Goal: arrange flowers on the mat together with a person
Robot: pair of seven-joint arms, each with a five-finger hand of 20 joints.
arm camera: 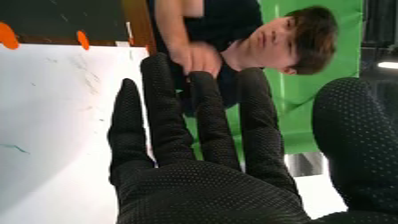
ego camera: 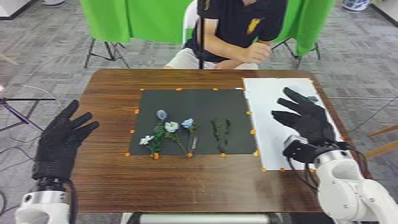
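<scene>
On my table I count one dark mat, one white sheet, two white flowers, two bluish flowers and two slim green sprigs. The stems beneath the flowers overlap, so four flowers is probably right, though I can't be certain.

My black cloth left hand open, my black cloth right hand open too, white arms low down.

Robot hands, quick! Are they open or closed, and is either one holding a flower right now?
Left robot hand: open, holding nothing.
Right robot hand: open, fingers straight, holding nothing.
</scene>
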